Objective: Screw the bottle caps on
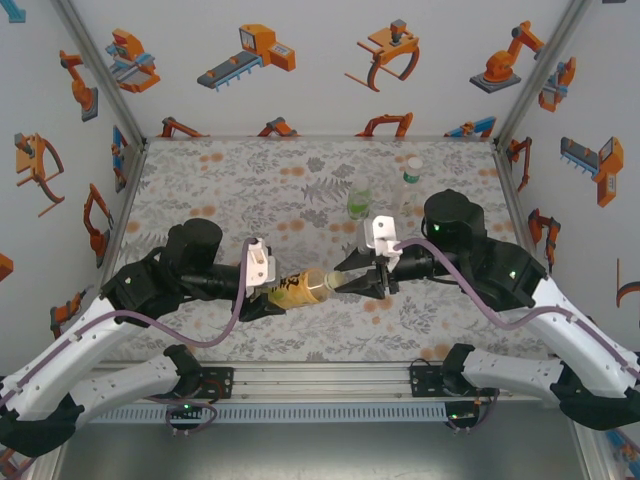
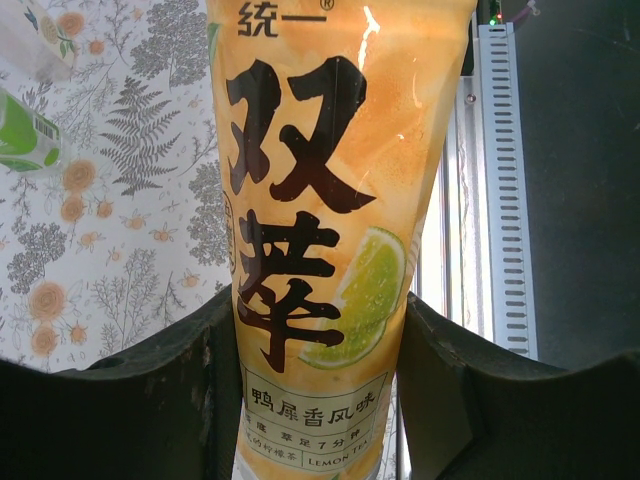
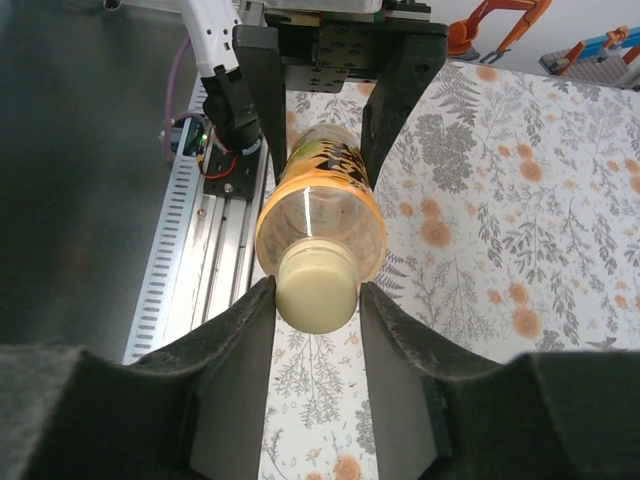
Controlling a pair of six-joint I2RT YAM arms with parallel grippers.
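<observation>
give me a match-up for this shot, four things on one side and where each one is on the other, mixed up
1 amber bottle
2 pale cap
3 green bottle
4 clear bottle

a standing, farthest right of the bottles
b between the fingers of the right gripper
c held sideways in the left gripper
d standing just left of the clear bottle

Pairs: 1-c, 2-b, 3-d, 4-a
</observation>
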